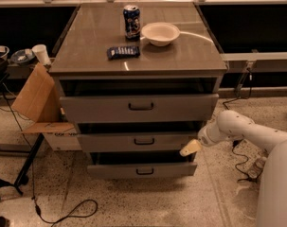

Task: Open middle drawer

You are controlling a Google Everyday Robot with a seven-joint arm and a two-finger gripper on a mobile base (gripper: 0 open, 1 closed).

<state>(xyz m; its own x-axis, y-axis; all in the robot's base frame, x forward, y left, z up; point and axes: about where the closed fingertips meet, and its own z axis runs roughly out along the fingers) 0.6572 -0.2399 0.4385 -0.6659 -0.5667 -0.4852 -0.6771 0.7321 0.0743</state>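
The middle drawer [138, 142] is a low grey front panel with a small dark bar handle [144, 141] at its centre. It stands pulled out a little, with a dark gap above it. My gripper [190, 148] is at the drawer's right end, its pale fingertip at the front panel's right edge, well to the right of the handle. The white arm [242, 129] reaches in from the lower right.
The taller top drawer [138, 108] and the bottom drawer [142, 170] also stand partly out. On the cabinet top lie a blue can [131, 21], a white bowl [160, 33] and a dark packet [123, 52]. A cardboard box [39, 103] and cables [62, 207] are at the left.
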